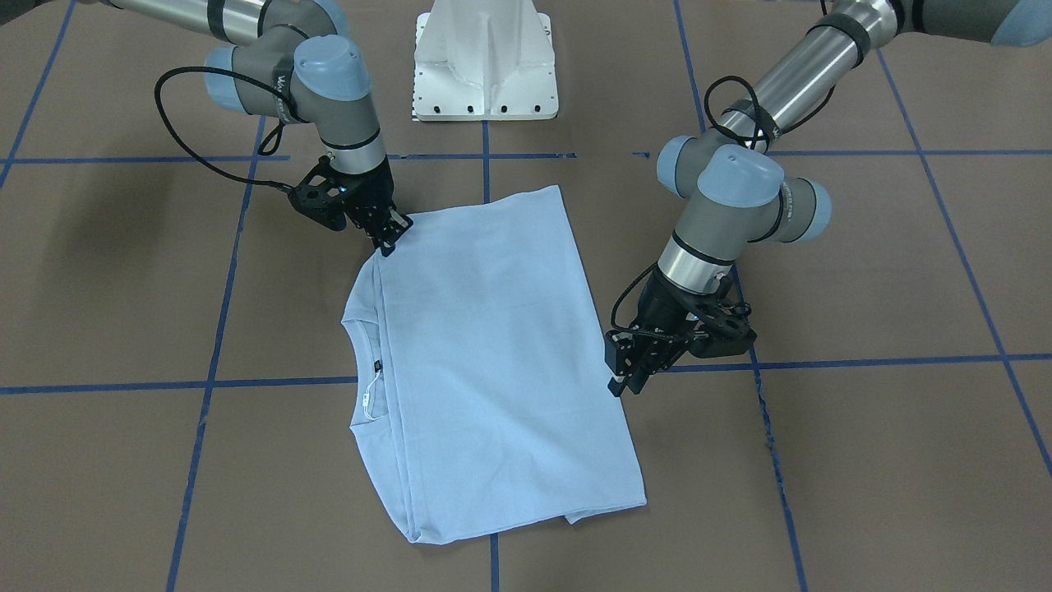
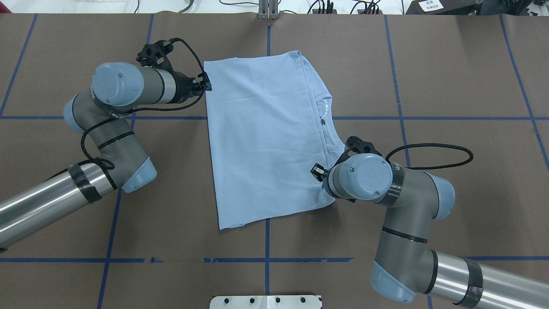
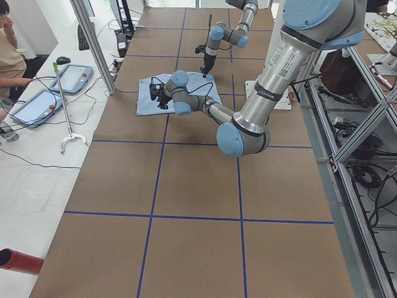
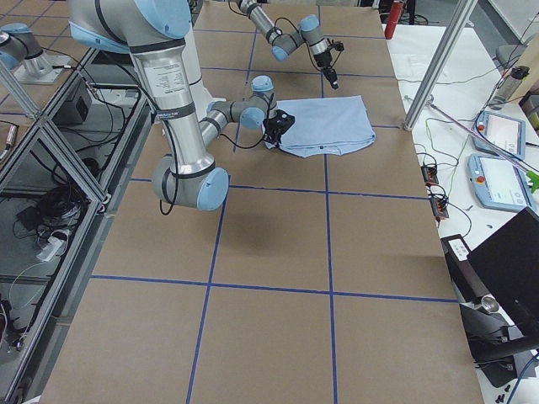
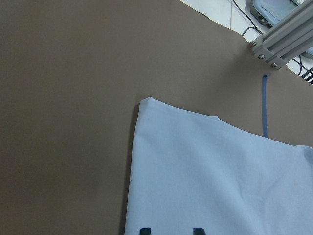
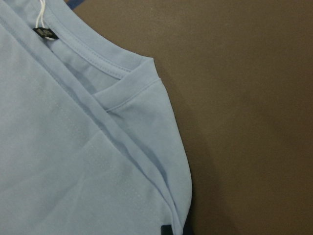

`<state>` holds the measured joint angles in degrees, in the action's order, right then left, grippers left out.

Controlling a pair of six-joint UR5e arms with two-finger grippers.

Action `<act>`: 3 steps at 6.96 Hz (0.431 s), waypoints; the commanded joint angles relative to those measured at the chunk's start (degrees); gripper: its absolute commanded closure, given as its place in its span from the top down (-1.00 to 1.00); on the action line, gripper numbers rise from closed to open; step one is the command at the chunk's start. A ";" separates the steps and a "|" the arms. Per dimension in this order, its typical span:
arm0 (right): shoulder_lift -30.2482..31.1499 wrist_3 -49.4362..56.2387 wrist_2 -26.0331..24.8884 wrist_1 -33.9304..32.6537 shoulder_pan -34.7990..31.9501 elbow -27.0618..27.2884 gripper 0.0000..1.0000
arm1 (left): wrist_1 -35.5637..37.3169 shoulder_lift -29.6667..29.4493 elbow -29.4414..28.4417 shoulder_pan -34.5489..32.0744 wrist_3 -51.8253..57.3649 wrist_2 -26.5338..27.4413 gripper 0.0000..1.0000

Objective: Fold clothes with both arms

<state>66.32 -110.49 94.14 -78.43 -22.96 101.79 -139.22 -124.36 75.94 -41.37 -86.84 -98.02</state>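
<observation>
We see a plain light blue shirt point(image 1: 493, 345) with a white tag point(image 1: 367, 403) and a dark label point(image 6: 45, 33). The surface point(image 1: 863, 460) is brown, gridded in blue lines point(image 1: 271, 383). Our left arm point(image 2: 116, 143) and right arm point(image 2: 407, 201) are grey and silver, capped light blue, with black cables point(image 1: 189, 140). The base point(image 1: 486, 62) is white.

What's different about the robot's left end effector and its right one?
The left end effector is at the T-shirt's plain edge, away from the collar; the right end effector is on the collar side. The left one is farther from the white base; the right one nearer. Both are black, at the shirt's border.
</observation>
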 commanded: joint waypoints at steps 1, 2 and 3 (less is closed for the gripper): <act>0.30 0.01 -0.01 -0.49 -0.06 2.17 -1.00 | 0.09 -0.09 0.70 0.15 -1.22 -0.07 -0.19; 2.74 -0.16 0.08 -0.85 0.72 6.02 -1.00 | 0.52 -0.09 4.27 2.76 -5.41 -0.42 -0.20; 5.02 -2.08 -0.09 -1.02 2.64 9.10 -1.00 | 3.83 0.08 9.18 5.39 -10.84 -1.64 -0.19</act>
<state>68.80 -111.07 94.15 -79.15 -22.01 107.12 -138.03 -124.39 80.19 -38.81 -92.12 -98.62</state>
